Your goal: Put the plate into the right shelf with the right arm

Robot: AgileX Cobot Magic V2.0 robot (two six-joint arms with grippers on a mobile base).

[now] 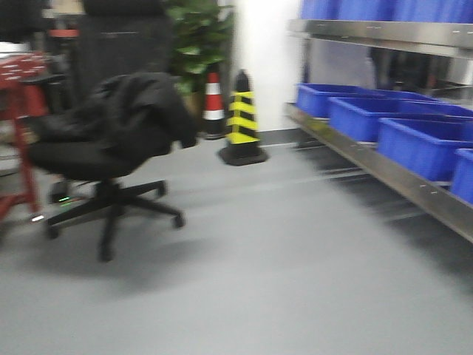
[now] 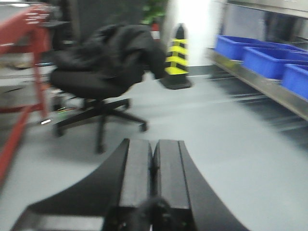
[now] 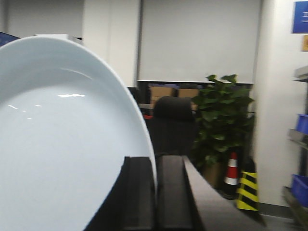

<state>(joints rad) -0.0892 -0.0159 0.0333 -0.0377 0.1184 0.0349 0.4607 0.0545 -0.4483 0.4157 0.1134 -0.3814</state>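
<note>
The shelf (image 1: 384, 174) runs along the right wall. Its lower level carries a row of blue bins (image 1: 425, 144) set side by side behind the front rail, and more blue bins (image 1: 369, 9) stand on the level above. Only plain blue inner walls show in the lower bins, and blur hides whatever may lie in them. The plate (image 3: 57, 134) is not on the shelf. It is held on edge in the right claw (image 3: 155, 166), with its hollow face turned toward the wrist camera. The rim passes between the two fingers (image 3: 139, 192), which are closed tight on it, and the body of the plate extends up and to the left of the claw. In the right wrist view the shelf edge shows only at the far right, apart from the plate. The left claw (image 2: 153, 154) has its fingers pressed together with nothing between them and hangs above the grey floor. Across the room stand an office chair (image 1: 103, 155) draped with a dark jacket (image 1: 140, 111), a black-and-yellow cone (image 1: 242, 122), a red-and-white cone (image 1: 213, 103), a plant (image 1: 196, 37) and a red counter (image 1: 18, 81).
</note>
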